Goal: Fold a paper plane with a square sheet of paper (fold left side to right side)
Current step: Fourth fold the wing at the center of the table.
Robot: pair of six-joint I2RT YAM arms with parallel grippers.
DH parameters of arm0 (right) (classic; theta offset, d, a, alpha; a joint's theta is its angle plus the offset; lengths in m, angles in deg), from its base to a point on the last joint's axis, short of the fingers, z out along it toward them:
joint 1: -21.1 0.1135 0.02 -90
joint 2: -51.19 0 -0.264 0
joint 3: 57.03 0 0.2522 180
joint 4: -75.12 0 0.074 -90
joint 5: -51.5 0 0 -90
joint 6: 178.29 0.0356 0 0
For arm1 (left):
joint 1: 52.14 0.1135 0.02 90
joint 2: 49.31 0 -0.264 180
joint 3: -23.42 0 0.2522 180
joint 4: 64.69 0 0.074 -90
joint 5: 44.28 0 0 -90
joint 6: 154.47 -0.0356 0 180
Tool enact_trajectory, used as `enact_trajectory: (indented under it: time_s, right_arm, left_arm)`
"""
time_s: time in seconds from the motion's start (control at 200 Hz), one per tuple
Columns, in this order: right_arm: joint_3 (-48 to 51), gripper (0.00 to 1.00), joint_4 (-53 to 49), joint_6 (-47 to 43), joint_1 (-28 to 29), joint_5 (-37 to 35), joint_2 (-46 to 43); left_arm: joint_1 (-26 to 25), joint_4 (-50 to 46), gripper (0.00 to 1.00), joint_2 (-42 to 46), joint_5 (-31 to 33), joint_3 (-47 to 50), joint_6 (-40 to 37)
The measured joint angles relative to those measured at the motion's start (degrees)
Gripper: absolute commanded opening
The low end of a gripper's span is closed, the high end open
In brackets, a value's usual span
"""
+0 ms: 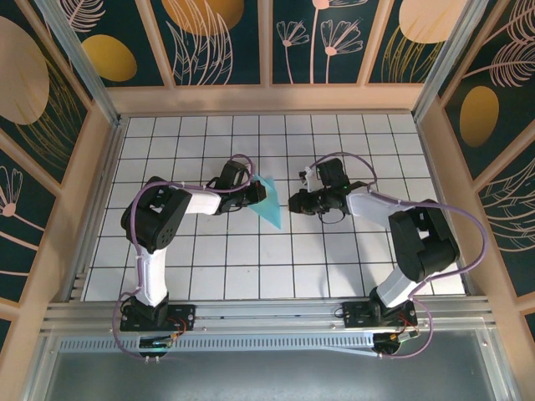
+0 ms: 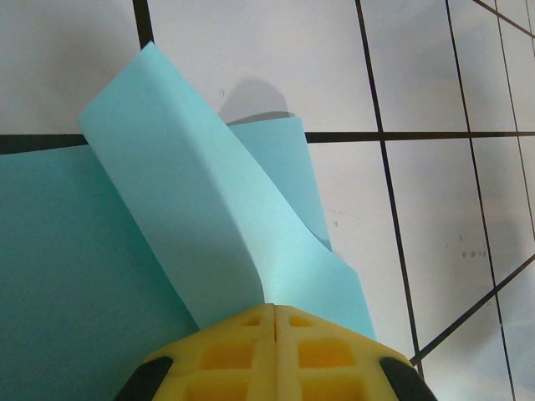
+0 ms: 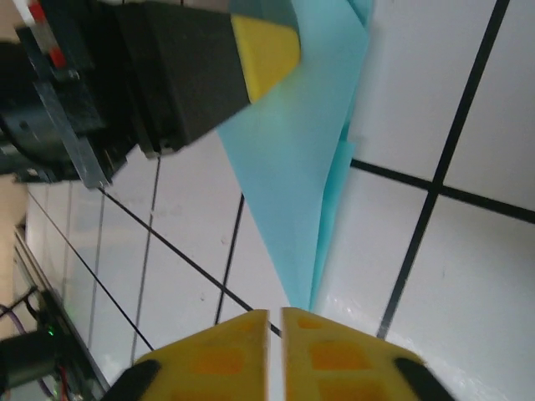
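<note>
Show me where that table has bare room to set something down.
The table is bare in the far rows by the back wall and the near rows between left arm and right arm. Crowded middle: left tool pinches blue paper, right tool beside.

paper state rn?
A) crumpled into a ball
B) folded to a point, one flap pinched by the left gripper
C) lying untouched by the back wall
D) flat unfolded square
B: the sheet of paper tapers to a point, and the left wrist view shows a raised flap running into the shut left gripper.

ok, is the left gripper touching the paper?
Touching. Left wrist view: the left gripper is shut on the paper, which rises straight out of the pinch.
</note>
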Motion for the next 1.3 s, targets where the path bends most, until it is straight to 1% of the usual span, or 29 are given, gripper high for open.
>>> enact_trajectory:
  time_s: [0.115, 0.4, 0.741, 1.076, 1.301]
  right_arm:
    - [-0.1, 0.0, 4.1, 1.9, 0.0, 0.5, 1.2]
    - [-2.4, 0.0, 10.6, 5.5, 1.2, 0.4, 9.6]
    - [-7.5, 0.0, 11.8, 6.1, 4.3, 0.4, 16.8]
    - [-11.9, 0.0, 11.6, 6.1, 6.3, -0.4, 21.1]
    - [-12.3, 0.0, 10.3, 5.8, 6.8, -1.7, 22.1]
  left_arm:
    - [0.0, 0.0, 0.0, 0.0, -0.1, 0.0, 0.2]
    - [0.0, 0.1, 0.0, 0.0, -0.1, 0.0, 0.6]
    - [0.0, 0.1, 0.0, 0.0, -0.1, 0.0, 0.6]
    - [0.0, 0.1, 0.0, 0.0, -0.1, 0.0, 0.6]
    - [0.1, 0.2, 0.0, 0.0, 0.0, 0.0, 0.6]
